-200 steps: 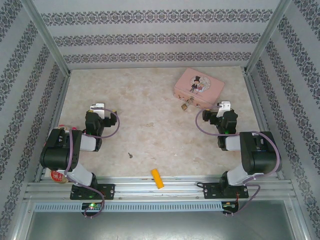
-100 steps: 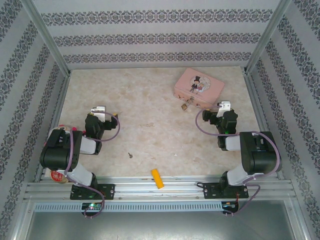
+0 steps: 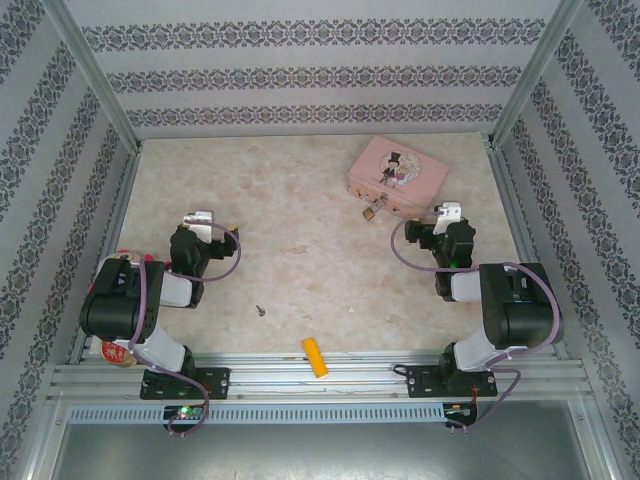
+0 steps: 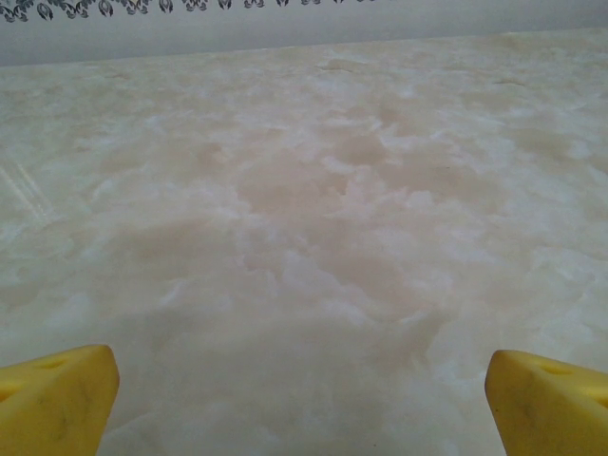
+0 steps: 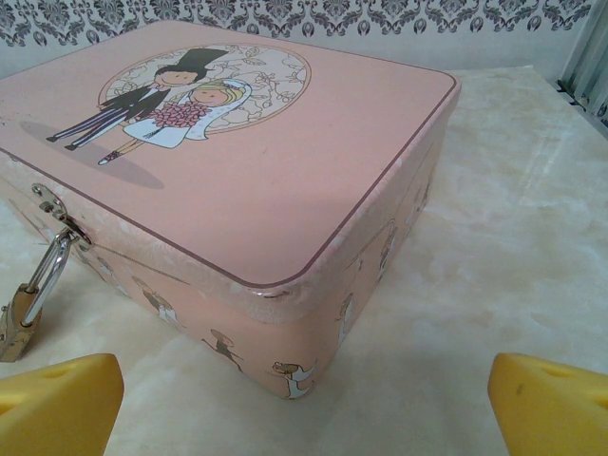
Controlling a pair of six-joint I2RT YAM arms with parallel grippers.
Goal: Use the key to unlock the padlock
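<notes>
The small brass padlock hangs by its silver shackle from the hasp on the front of the pink tin. In the right wrist view the padlock is at the far left, beside the tin. The tiny dark key lies flat on the marble table, near and to the right of the left arm. My left gripper is open over bare table, its yellow fingertips wide apart around nothing. My right gripper is open too, facing the tin's near right corner, with its fingertips clear of it.
A yellow rectangular block lies at the table's near edge between the two arm bases. Patterned walls and aluminium posts enclose the table on three sides. Open marble surface lies between the arms.
The left wrist has shifted and turned slightly. The right arm, padlock, key and tin have not moved.
</notes>
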